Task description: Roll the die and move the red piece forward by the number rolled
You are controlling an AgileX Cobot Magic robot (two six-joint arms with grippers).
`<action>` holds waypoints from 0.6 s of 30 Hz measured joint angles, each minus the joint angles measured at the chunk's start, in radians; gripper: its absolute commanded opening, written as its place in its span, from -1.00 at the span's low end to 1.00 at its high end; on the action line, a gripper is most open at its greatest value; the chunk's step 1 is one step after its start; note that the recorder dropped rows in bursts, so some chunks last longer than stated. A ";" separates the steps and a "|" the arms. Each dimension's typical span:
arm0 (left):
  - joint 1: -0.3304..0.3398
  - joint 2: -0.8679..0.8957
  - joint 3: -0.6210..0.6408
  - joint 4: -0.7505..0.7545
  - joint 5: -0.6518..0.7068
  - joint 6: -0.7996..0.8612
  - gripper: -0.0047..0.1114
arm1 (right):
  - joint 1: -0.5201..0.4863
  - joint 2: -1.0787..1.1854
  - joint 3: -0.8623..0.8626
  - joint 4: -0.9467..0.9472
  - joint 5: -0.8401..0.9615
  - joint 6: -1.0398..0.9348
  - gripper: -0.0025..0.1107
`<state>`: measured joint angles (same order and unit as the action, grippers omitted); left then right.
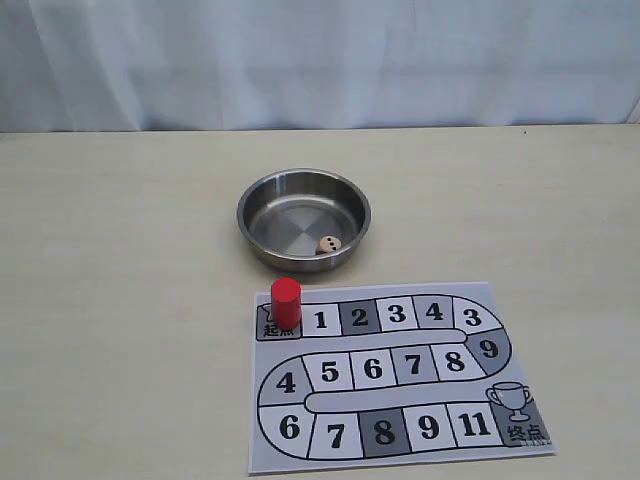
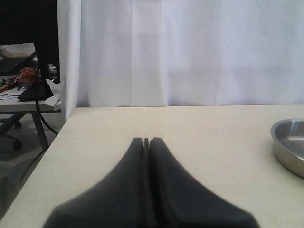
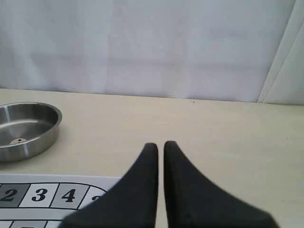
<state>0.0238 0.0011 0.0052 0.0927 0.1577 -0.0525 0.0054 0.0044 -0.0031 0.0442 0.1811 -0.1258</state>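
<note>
- At the wrist cameras, nearest to you: two grippers, neither visible in the exterior view.
- Left gripper (image 2: pixel 146 140): dark fingers pressed together along their length, nothing between them, hanging over bare table (image 1: pixel 120 300).
- Right gripper (image 3: pixel 161 144): fingers drawn in to a thin slit, nothing gripped. It points high over bare table, to the right of squares 2, 3 and 4.
- One game board (image 1: pixel 372 368): a printed sheet lying flat at the table's near side. Its winding track of numbered squares ends at a trophy square in the near right corner.
- One red piece (image 1: pixel 286 302): upright on the start square at the board's far left corner, just beside square 1.
- One steel bowl (image 1: pixel 270 205): it stands just beyond the board's far edge, near the red piece but apart from it.
- One die (image 1: pixel 328 244): inside the bowl, on the floor against the near right wall. You can see black pips on the face, but they are too small to count with confidence. The bowl's wall rings the die on all sides.
- One white curtain (image 1: pixel 300 60): it closes off the far edge of the table.
- One second desk (image 2: pixel 26 102): cluttered, seen past the table's corner in the left wrist view.
</note>
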 measured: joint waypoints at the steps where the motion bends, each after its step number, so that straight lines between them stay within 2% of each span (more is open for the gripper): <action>1: 0.000 0.000 0.000 0.000 0.000 0.000 -0.92 | 0.000 0.000 0.000 0.000 0.000 0.000 -0.89; 9: 0.000 0.000 0.000 0.000 0.000 0.000 -0.92 | 0.000 0.000 0.000 0.000 -0.012 0.000 -0.89; 18: 0.000 0.000 0.000 0.000 0.000 0.000 -0.92 | 0.000 0.000 -0.013 0.043 -0.201 0.008 -0.89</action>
<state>0.0238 0.0011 0.0052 0.0927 0.1577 -0.0525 0.0054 0.0044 -0.0159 0.0872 -0.0200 -0.1178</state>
